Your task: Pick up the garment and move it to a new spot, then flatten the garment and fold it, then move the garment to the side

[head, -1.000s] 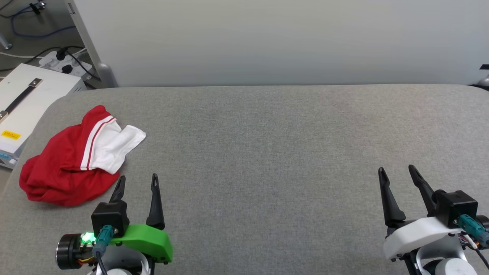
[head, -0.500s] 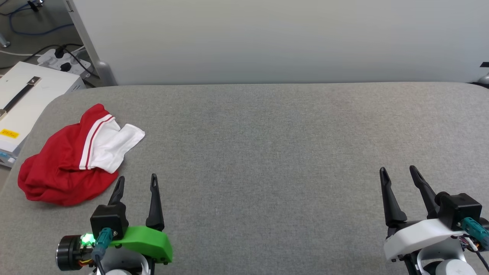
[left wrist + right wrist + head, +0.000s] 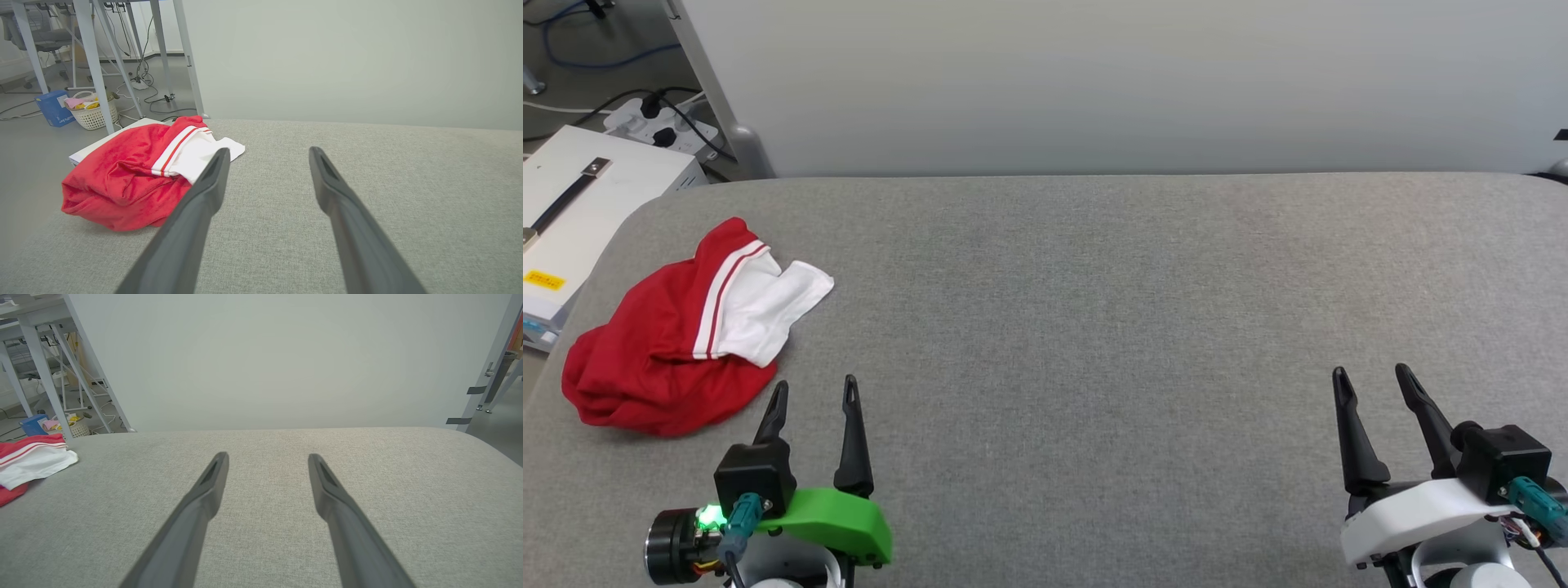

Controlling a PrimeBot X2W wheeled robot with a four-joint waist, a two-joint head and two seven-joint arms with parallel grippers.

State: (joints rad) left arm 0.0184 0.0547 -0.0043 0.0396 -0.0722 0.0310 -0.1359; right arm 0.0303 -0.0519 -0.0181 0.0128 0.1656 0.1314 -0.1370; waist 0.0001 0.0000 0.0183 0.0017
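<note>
The garment (image 3: 662, 351) lies crumpled in a heap at the far left of the grey padded table (image 3: 1094, 310): red cloth with a white sleeve and red-and-white striped trim on top. Its number is hidden. In the left wrist view the garment (image 3: 126, 175) sits ahead and to the left, in the right wrist view the garment (image 3: 28, 463) is at the left edge. My left gripper (image 3: 815, 394) stands open just below and right of the heap, apart from it. My right gripper (image 3: 1372, 377) is open over bare table at the lower right, nothing between its fingers.
A white box (image 3: 572, 220) with a black strap stands off the table's left edge, with a power strip (image 3: 658, 131) and cables behind it. A pale wall panel (image 3: 1127, 82) runs along the table's far edge. Table legs and a basket (image 3: 92, 112) stand on the floor at left.
The whole head view has shifted slightly, so the camera moved. Both grippers sit a little lower in the picture; the right one dropped the most. The garment has not been touched.
</note>
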